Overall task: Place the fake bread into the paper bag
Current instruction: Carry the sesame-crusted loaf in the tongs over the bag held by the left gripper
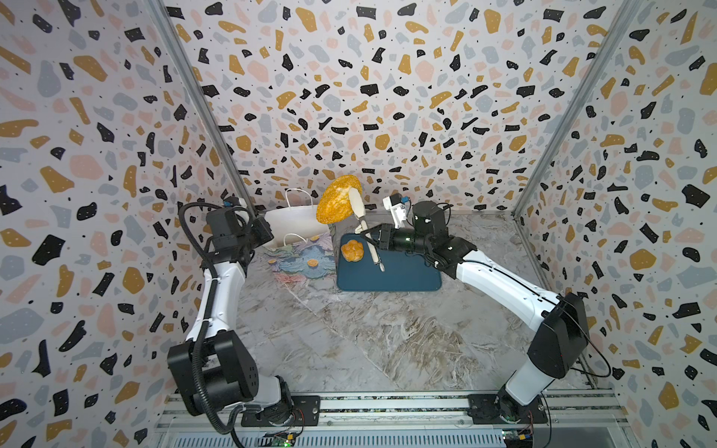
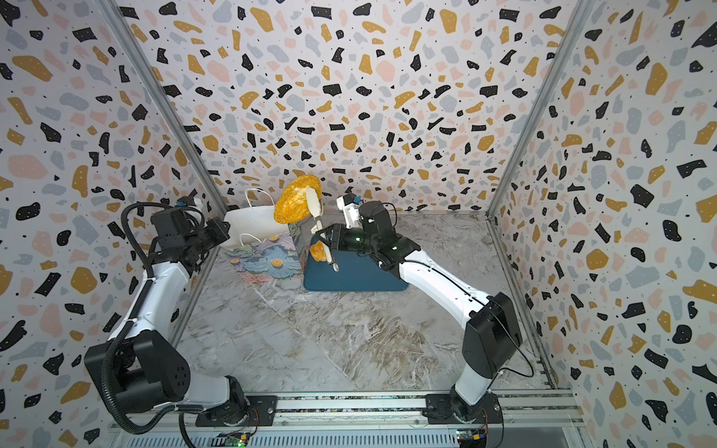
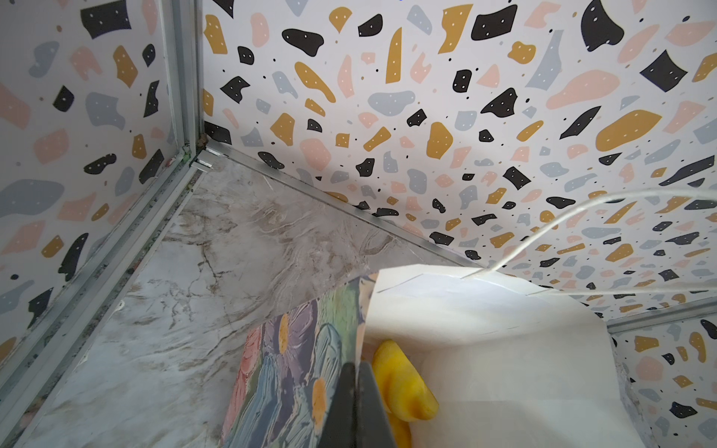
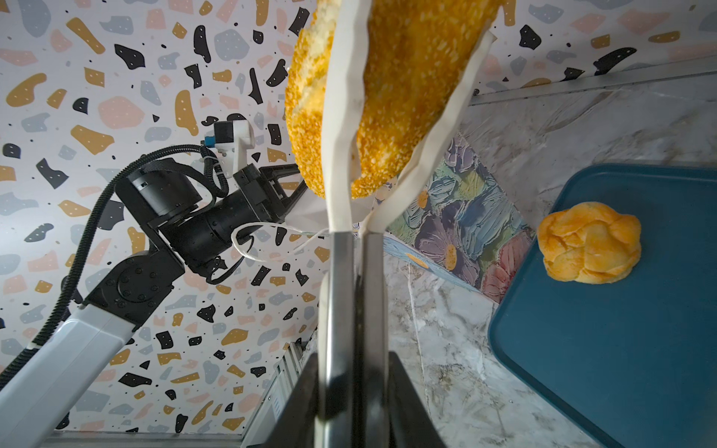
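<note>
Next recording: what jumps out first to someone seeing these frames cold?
A big seeded loaf hangs in the air near the mouth of the open paper bag at the back, clamped in cream tongs that the right pincer holds. The left pincer pinches the bag's rim, and one knotted roll sits on the blue tray beside the bag.

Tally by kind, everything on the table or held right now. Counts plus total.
paper bag: 1
tray: 1
tongs: 1
breads: 3, namely seeded loaf, knotted roll, and yellow piece showing inside the paper bag; more may be hidden in there
Total: 6
</note>
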`<state>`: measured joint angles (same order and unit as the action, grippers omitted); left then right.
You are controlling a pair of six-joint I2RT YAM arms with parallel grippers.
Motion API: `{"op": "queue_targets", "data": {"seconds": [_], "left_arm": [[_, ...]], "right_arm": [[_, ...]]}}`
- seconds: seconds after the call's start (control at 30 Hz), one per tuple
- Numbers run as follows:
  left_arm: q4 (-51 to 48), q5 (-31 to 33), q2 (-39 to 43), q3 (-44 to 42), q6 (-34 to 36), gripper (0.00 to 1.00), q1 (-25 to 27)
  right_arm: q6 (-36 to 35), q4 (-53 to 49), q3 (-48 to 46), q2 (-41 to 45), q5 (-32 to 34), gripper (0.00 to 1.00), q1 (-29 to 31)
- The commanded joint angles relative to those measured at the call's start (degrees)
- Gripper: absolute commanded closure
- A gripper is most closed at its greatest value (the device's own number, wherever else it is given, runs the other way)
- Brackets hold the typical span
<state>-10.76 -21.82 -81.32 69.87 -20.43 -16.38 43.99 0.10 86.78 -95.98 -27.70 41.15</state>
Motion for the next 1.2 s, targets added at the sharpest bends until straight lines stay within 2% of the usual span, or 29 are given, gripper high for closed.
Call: {"op": "queue_targets", "data": {"seconds": [0.0,0.93,1.17], "left_arm": [[2.0,-0.9,1.7,-0.5,-0.2,1.0,0.0],[2.1,-1.2,1.5,-0.4,-0.4,1.0,0.0],[2.1,-1.2,1.4,-0.4,-0.4,1.0,0.0]], "right_arm": [[-3.4,1.6,5.3,0.5,2.2,0.83,1.4],[-19.5,-11.5,23.9,-12.8,22.5,0.86,12.1],[-22.8,-15.1,25.7,-14.6,25.8,0.77,13.9]]}}
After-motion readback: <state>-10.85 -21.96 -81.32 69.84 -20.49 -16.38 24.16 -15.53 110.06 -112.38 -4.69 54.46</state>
